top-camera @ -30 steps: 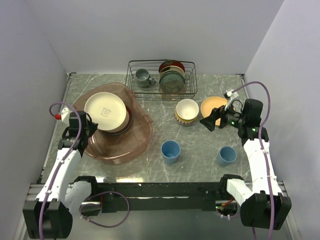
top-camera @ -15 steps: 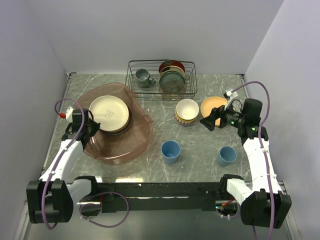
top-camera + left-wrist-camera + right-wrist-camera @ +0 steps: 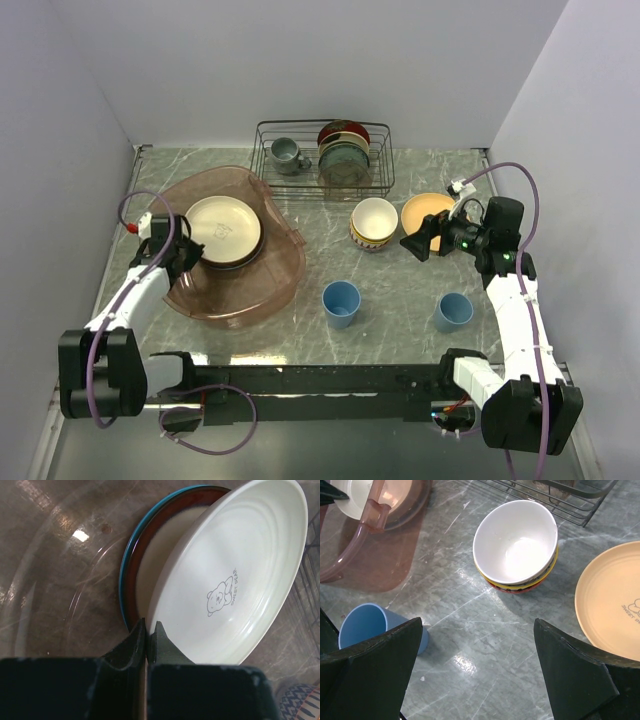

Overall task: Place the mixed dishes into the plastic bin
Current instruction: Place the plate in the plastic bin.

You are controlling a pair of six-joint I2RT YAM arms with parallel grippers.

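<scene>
Since a second ago my left gripper (image 3: 148,630) had swung farther in over the plastic bin (image 3: 288,262), and the cream plate (image 3: 235,570) had travelled with it toward the bin's middle. My right arm had not shifted.

Left jaws were pinched tight on the near rim of the cream plate. The plate was tilted, its far edge over the plates already in the bin.

Beneath it lay a red-rimmed plate (image 3: 131,587) with a teal edge showing outside its rim. I could not tell whether that was one plate or two.

My right gripper (image 3: 477,625) hung with its jaws spread wide and nothing between them, above the table (image 3: 400,335) just beside the bowls.

Count outside the bin:
- Bowls: two, nested. The cream bowl (image 3: 515,542) sat inside the red-patterned bowl (image 3: 532,581).
- Yellow-orange plate (image 3: 615,605): one, flat on the table just right of the bowls.
- Light-blue cups (image 3: 341,301): two, both upright and well apart. One stood near the bin's corner, the second cup (image 3: 453,311) toward the right arm.

At the far edge stood one wire rack (image 3: 380,170). It held one grey mug (image 3: 287,155) and several upright plates (image 3: 345,160), too tightly packed to count.
</scene>
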